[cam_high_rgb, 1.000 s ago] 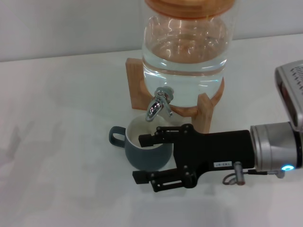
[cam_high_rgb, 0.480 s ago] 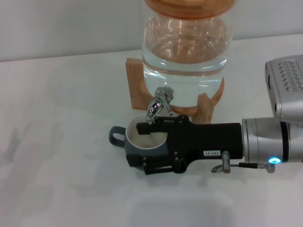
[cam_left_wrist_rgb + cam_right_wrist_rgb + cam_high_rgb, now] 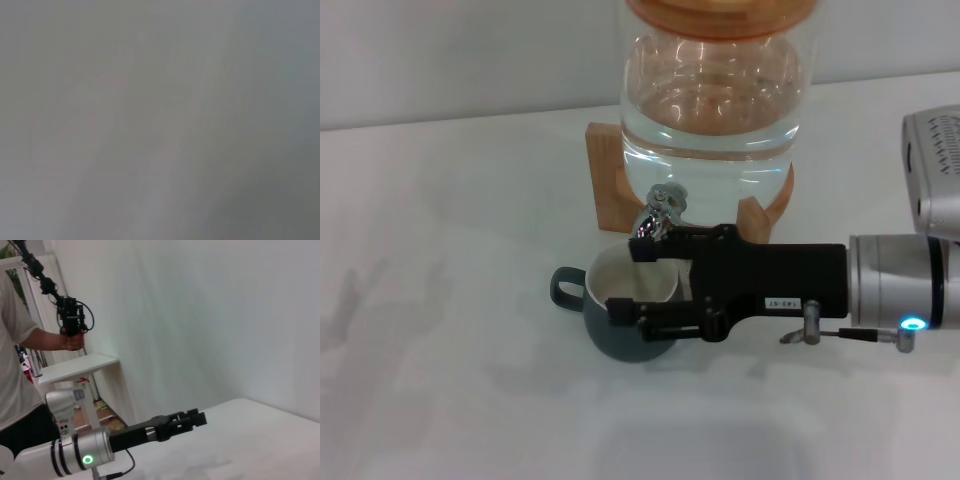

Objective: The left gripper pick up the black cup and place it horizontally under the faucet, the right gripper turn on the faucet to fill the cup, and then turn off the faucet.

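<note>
While the dark slate black cup (image 3: 625, 318), cream inside, sits upright under the faucet (image 3: 655, 222), the right gripper (image 3: 628, 281) straddles its rim, fingers spread, clamping nothing.

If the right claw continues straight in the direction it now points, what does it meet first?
The black cup: the right claw already reaches over its rim, so it would probably push the far wall and handle, though height is unclear.

Large clear glass jar (image 3: 708, 95), part-filled with water, orange-wood lid (image 3: 720, 15), at 12 o'clock. Wooden stand (image 3: 607, 172) beneath. White table (image 3: 440, 330). Person in white shirt (image 3: 17, 370) holding black device (image 3: 71, 317), 9 o'clock, right wrist view.
</note>
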`<state>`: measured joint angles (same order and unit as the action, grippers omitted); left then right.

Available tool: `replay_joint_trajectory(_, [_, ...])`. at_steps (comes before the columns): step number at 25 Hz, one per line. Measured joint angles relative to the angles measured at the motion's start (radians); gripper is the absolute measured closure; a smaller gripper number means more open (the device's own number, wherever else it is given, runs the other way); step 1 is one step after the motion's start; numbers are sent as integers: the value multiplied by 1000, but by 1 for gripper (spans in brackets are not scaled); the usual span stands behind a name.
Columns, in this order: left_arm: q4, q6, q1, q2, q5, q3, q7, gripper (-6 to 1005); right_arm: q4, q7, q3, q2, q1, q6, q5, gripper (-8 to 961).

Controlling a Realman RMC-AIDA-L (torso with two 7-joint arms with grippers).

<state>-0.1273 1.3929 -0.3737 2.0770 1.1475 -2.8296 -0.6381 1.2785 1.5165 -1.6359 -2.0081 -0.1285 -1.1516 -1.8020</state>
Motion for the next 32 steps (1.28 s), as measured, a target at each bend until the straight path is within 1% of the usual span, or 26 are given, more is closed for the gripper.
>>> replay_joint_trajectory(10, [-3, -3, -7, -2, 0, 0, 0, 348, -18, 8, 57, 3, 8, -27, 7, 163])
replay_joint_trajectory(15, [-5, -3, -7, -2, 0, 0, 0, 348, -13, 11, 64, 3, 5, -75, 8, 163])
replay_joint_trajectory(17, [-5, -3, -7, -2, 0, 1, 0, 348, -11, 11, 85, 3, 6, -106, 9, 163])
replay_joint_trajectory(22, [-6, -1, -6, -2, 11, 1, 0, 349, -18, 15, 230, 3, 18, -282, 3, 163])
replay_joint_trajectory(25, [-16, -1, -6, -3, 25, 1, -1, 349, -21, 34, 378, 2, 40, -420, -1, 163])
replay_joint_trajectory(29, [-38, 1, -6, -5, 46, 0, -7, 349, -67, 86, 577, 1, 71, -455, -2, 163])
replay_joint_trajectory(32, [-48, 2, -7, -9, 75, 0, -8, 349, -177, 164, 715, 0, 69, -455, -7, 163])
